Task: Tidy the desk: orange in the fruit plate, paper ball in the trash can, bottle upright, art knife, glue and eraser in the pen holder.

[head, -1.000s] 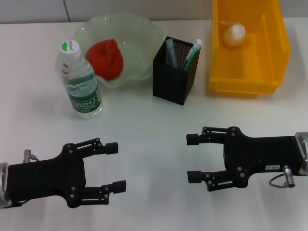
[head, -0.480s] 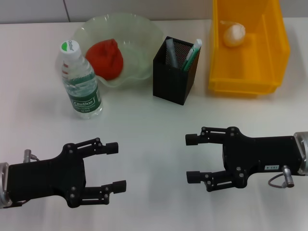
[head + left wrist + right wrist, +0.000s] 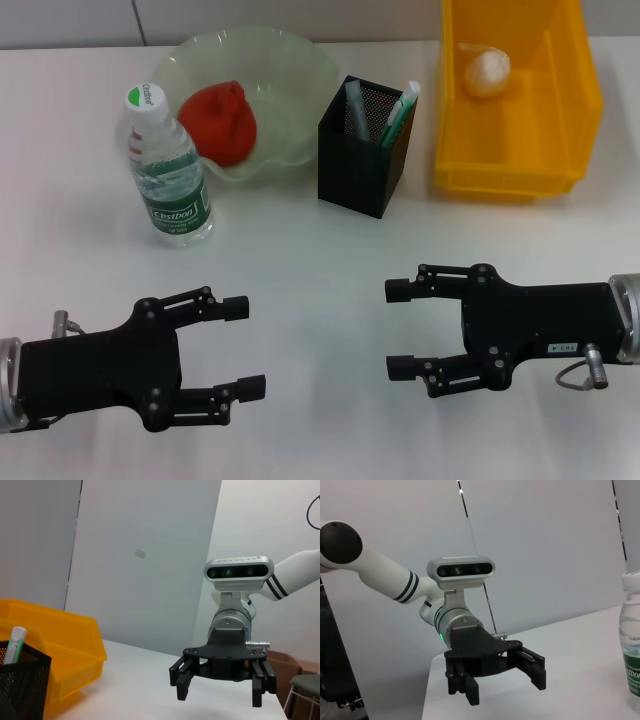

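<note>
Trash can (image 3: 515, 160) w/ paper ball (image 3: 484, 72) sits at the tabletop's (image 3: 300, 260) far right corner; fruit plate (image 3: 290, 70) holding the orange (image 3: 220, 122) is at the far edge, bottle (image 3: 168, 170) upright just left of it, pen holder (image 3: 363, 165) btwn plate & can. My left gripper (image 3: 248, 345) & right gripper (image 3: 400, 328) hover along the near edge, both w/ fingers spread, holding nothing

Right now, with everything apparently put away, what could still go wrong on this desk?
The bottle stands upright close to the fruit plate; a careless sweep by the left claw might topple it. The pen holder has tall items leaning out, so a bump from the right claw could tip it. Both claws hang open and empty near the table's front.
</note>
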You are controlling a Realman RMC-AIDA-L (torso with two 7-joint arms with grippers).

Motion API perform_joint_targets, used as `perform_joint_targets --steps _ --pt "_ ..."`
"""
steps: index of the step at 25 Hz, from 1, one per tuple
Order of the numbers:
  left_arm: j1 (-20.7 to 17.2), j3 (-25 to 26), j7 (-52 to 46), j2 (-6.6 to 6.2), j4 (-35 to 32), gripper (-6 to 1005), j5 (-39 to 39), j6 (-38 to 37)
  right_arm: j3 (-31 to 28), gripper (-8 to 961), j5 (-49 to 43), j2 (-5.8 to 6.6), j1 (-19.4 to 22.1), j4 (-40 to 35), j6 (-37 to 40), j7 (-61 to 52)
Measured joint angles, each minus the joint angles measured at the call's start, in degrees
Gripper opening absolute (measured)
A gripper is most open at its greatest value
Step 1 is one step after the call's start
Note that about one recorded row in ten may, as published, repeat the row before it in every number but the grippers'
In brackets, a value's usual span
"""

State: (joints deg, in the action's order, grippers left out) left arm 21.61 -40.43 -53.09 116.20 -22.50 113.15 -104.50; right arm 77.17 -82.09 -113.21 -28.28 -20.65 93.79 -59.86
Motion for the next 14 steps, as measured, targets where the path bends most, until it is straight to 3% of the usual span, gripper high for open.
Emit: perform_joint_targets --steps 14 --pt "0.09 0.00 -0.18 0.16 0.00 834 0.06 0.08 0.00 829 0.01 0.00 -0.44 0.00 -0.02 0.01"
